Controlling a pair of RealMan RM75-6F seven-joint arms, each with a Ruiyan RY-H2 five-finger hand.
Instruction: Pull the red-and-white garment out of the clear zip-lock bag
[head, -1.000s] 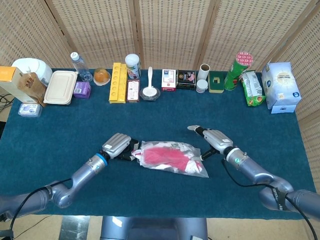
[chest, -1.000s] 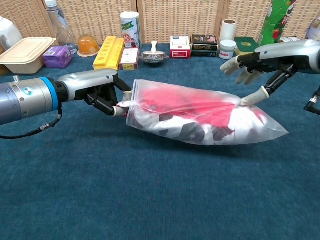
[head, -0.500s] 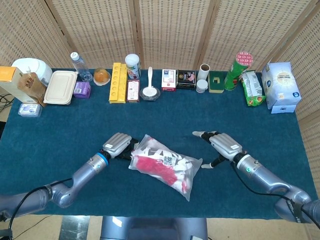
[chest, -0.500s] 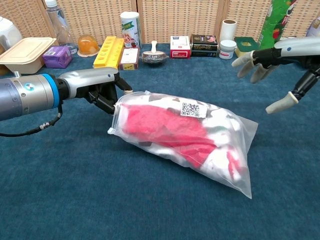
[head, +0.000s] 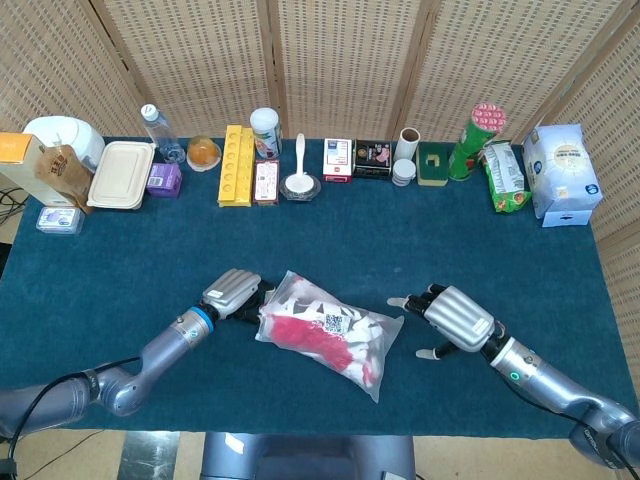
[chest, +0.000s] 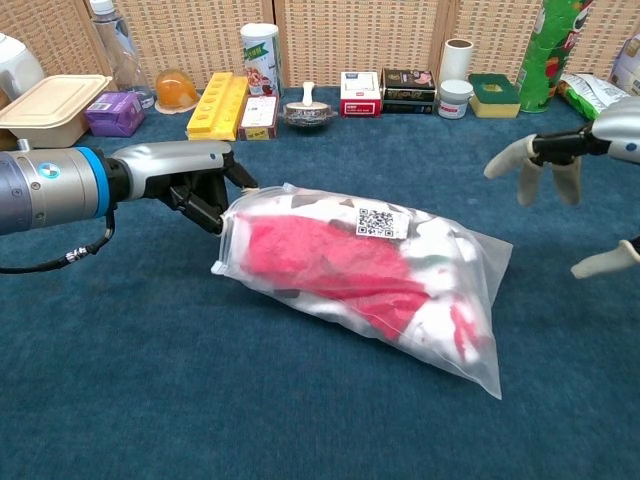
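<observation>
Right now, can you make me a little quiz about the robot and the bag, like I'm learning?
1. True or false: the red-and-white garment is inside the clear bag.
2. Which hand holds the bag's end: A) left hand B) right hand?
3. Fill in: the sticker on the bag shows a square ____ code.

Key: 1 true. 2 A; the right hand is open, away from the bag. 3 QR.
</observation>
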